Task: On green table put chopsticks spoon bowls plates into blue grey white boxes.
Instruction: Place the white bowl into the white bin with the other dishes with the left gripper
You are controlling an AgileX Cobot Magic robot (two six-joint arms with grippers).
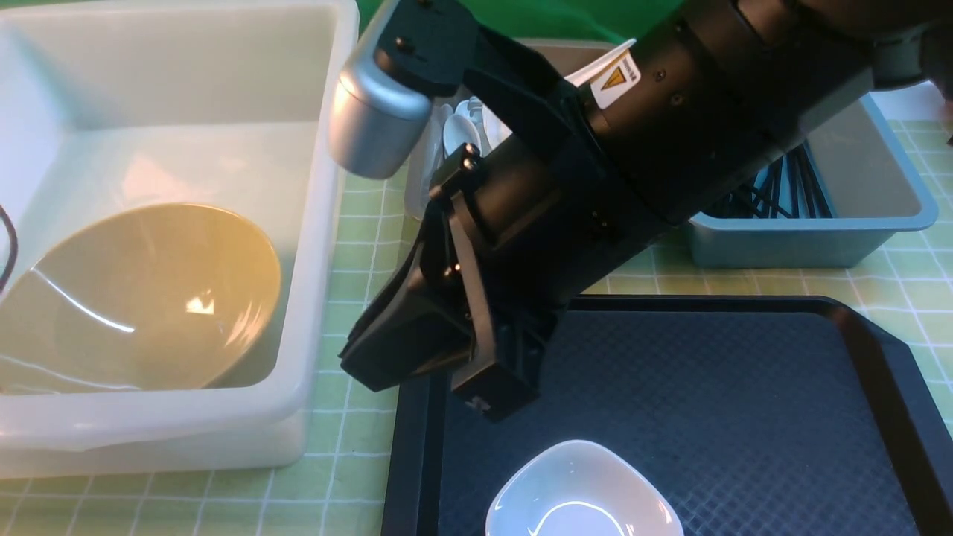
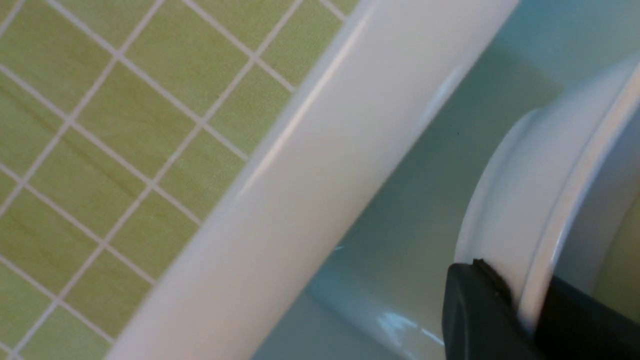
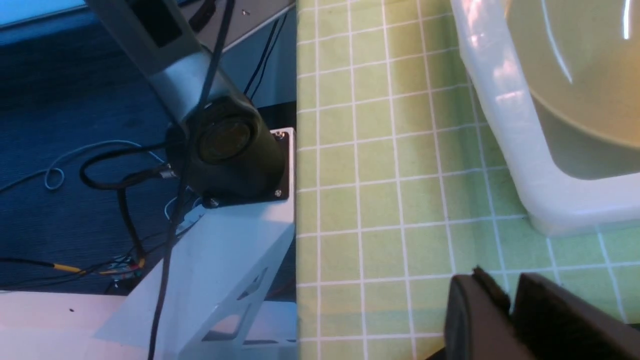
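With the left fingers pinched shut on the rim of 1 white plate over the white tub, beside the tan bowl, a slip could chip both, while the right fingers, barely parted, hold nothing.

Soft overhead light fills the front view, leaving a small hot glint and thin streaks in the bowl and a bright arc on the plate, while the right arm, close to the lens, is a dark, soft-edged mass. The left wrist view is pale: the white box rim and the held plate are blurred, the green table sharper. The right wrist view is crisp on the cloth, with a blue cast over the floor.
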